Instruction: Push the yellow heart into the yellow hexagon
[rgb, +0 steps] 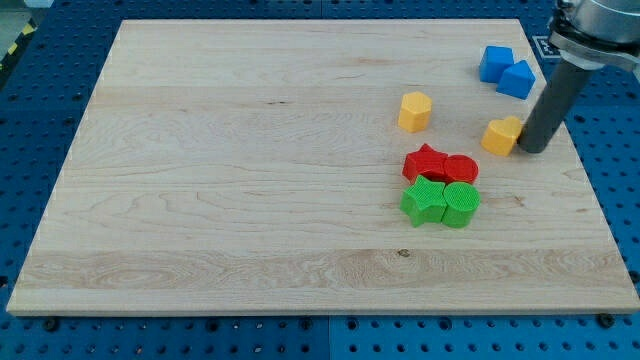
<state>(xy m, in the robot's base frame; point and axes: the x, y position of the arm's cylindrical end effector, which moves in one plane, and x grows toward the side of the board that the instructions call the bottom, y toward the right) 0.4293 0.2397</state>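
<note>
The yellow heart lies at the view's right on the wooden board. My tip stands right against the heart's right side. The yellow hexagon lies up and to the left of the heart, with a clear gap between them.
Two blue blocks touch each other near the view's top right. A red star and a red round block sit below the hexagon. A green star and a green round block sit just under them.
</note>
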